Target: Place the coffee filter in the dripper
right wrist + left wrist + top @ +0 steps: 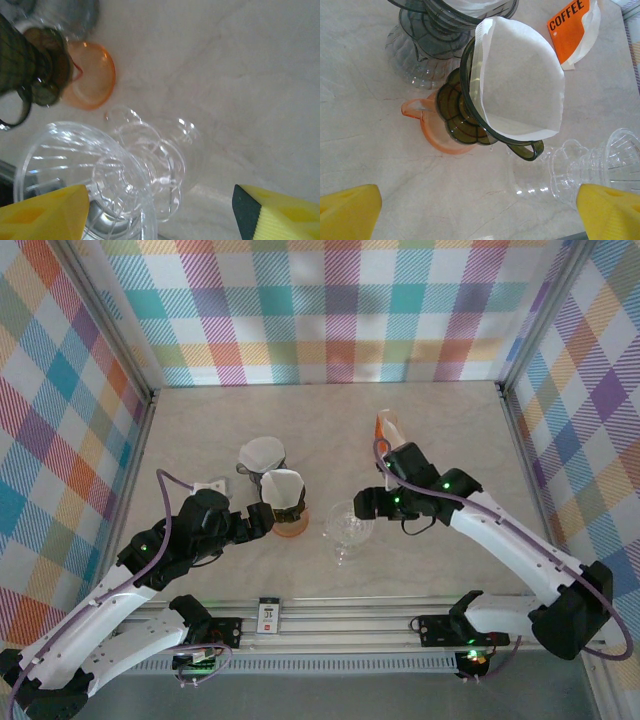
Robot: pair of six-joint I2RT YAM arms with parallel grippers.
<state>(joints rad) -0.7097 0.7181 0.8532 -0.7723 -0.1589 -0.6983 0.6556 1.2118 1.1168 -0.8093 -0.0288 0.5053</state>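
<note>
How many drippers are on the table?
3: one dark dripper at the back, another dark one on the orange cup before it, and a clear glass one to their right. None seem hidden.

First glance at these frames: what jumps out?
A white coffee filter already sits in the dark green dripper on an orange cup, centre-left. Right of it a clear glass dripper stands upright; an orange COFFEE bag lies behind.

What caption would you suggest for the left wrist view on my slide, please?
White paper filter sitting in the dark dripper atop an orange cup, framed by the open left gripper.
</note>
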